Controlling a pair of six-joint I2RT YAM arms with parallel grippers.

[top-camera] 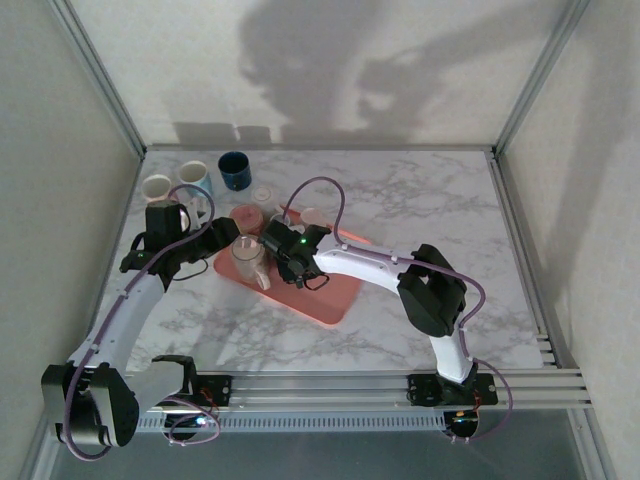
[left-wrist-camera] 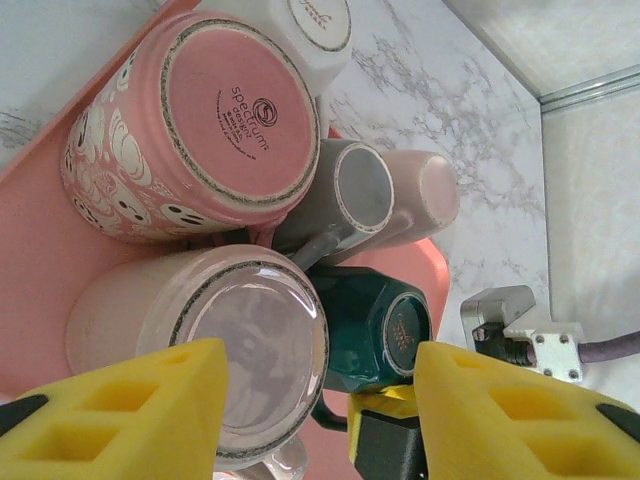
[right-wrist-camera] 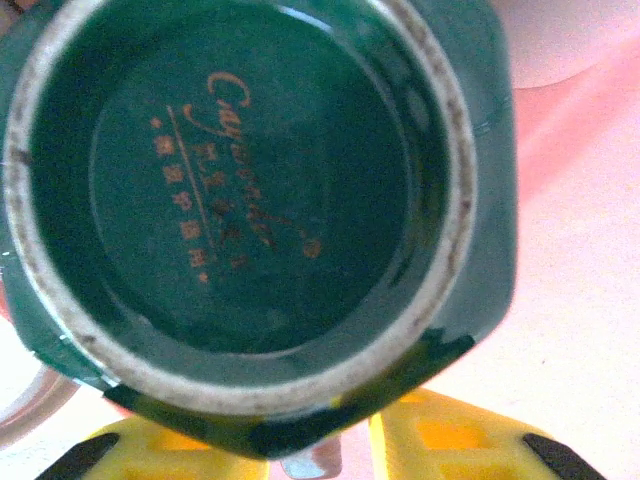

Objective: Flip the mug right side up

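We see the dark green mug (right-wrist-camera: 250,200) upside down on the pink tray (left-wrist-camera: 35,250). Its glossy base carries orange lettering inside a worn, pale unglazed ring, and its sides are faceted. The right claw (right-wrist-camera: 318,440) is still part open at its handle, one yellow pad on either side. A pale pink mug (left-wrist-camera: 240,340) stands base up just beside it. The left claw (left-wrist-camera: 315,380) hangs above with its pads spread wide, holding nothing. The tray lies on the marble desk (top-camera: 430,200).

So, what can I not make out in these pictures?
- Right wrist view: green mug too near, sides cut off by edges.
- Right wrist view: right gripper cut by bottom edge, grip unclear.
- Left wrist view: left gripper covers part of the pale mug.
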